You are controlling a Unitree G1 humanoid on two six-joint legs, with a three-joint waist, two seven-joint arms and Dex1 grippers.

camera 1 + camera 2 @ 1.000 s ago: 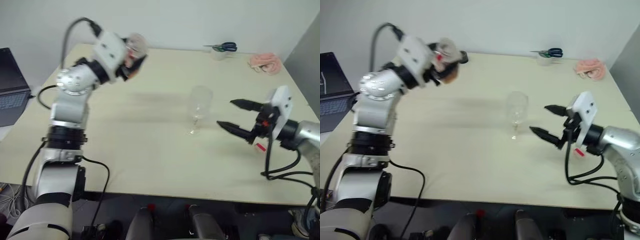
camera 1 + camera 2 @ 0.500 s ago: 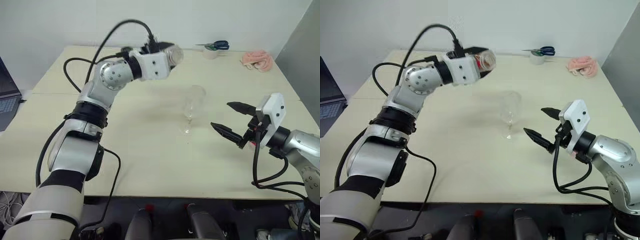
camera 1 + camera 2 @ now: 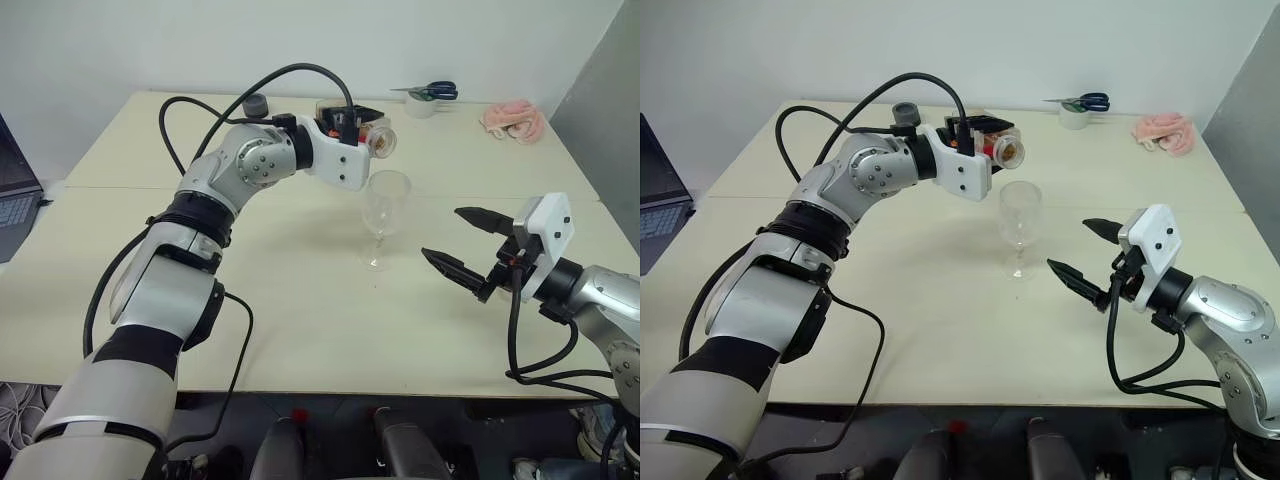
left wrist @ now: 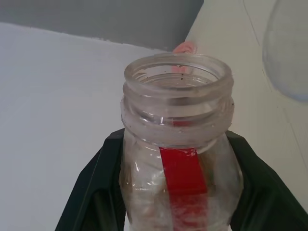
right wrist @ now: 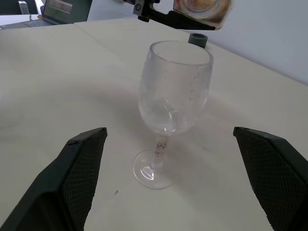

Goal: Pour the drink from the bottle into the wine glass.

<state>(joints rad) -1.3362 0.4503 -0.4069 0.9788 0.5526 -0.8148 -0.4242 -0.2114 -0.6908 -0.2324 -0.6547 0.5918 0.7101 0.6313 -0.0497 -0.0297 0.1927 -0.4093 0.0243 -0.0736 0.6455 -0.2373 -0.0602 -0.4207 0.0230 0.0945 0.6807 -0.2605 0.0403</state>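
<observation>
Tipping toward the pour: the bottle (image 3: 1002,150) now lies near level in the left gripper (image 3: 985,143), uncapped mouth pointing at the space just above the wine glass (image 3: 1019,216). Compared with a second ago, the left arm has swung in from the far left side of the table (image 3: 920,310) and rolled the bottle over; the mouth has closed most of the gap to the rim but sits a little behind and above it, not yet over the bowl. Left wrist view shows the black fingers (image 4: 96,192) clamped on both flanks of the bottle, red label strip between them.

The drink is hard to make out; a brownish tint shows at the bottle mouth in the right wrist view. Glass bowl looks empty, upright, untouched. Judgement: pour not begun; a small further advance is needed or liquid lands on the table.

The right gripper (image 3: 1082,250) hovers beside the glass, jaws spread wide, empty, unmoved.

Surroundings: scissors (image 3: 1085,101), pink cloth (image 3: 1170,134), a grey cap-like object (image 3: 904,111) at the far edge, laptop (image 3: 658,195) off to the left. Nothing obstructs the path.
</observation>
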